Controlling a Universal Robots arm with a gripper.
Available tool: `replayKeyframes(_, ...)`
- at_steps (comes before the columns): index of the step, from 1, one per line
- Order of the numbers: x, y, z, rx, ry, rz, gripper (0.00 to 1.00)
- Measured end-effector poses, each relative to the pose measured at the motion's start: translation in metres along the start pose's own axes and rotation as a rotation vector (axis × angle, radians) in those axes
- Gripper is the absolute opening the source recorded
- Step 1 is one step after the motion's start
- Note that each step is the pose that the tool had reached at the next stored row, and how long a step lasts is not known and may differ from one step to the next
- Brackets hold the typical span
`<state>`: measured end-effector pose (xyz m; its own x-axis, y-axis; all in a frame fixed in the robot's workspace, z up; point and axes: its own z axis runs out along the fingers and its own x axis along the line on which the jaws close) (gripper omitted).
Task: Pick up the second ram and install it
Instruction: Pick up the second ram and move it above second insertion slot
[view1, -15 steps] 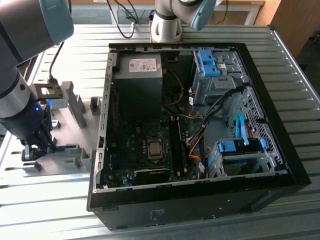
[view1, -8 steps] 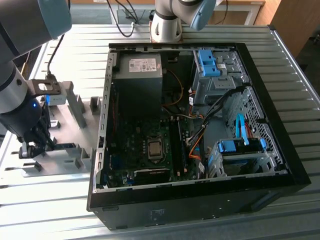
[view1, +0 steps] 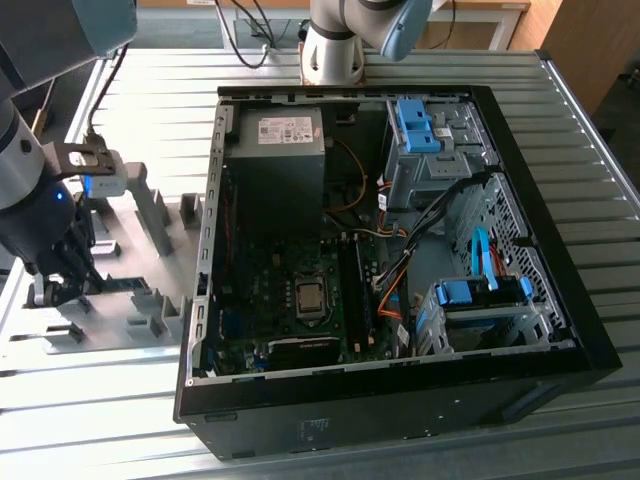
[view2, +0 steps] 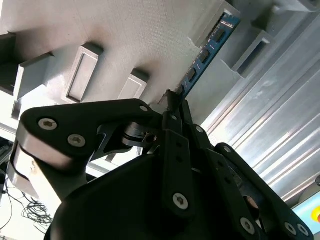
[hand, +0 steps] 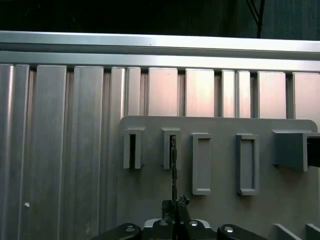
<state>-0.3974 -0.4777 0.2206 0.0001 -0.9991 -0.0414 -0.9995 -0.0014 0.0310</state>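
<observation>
Aluminium worktop (view1: 420, 70) is carrying the open computer case (view1: 590, 345) and, at the exterior view's left, the grey holder plate (view1: 120, 335). The second ram (view2: 207, 50) is lying on edge over this plate with its far end in a holder block. Its long axis is running straight away from the fingers (view2: 184, 112), which are clamping its near end.

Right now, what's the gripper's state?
Gripper: closed, holding the second ram by one end.
</observation>
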Motion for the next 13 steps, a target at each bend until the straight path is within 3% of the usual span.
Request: replayKeyframes(13,-0.0009,0.0007,-0.0222,0.0,0.0,0.0,0.14)
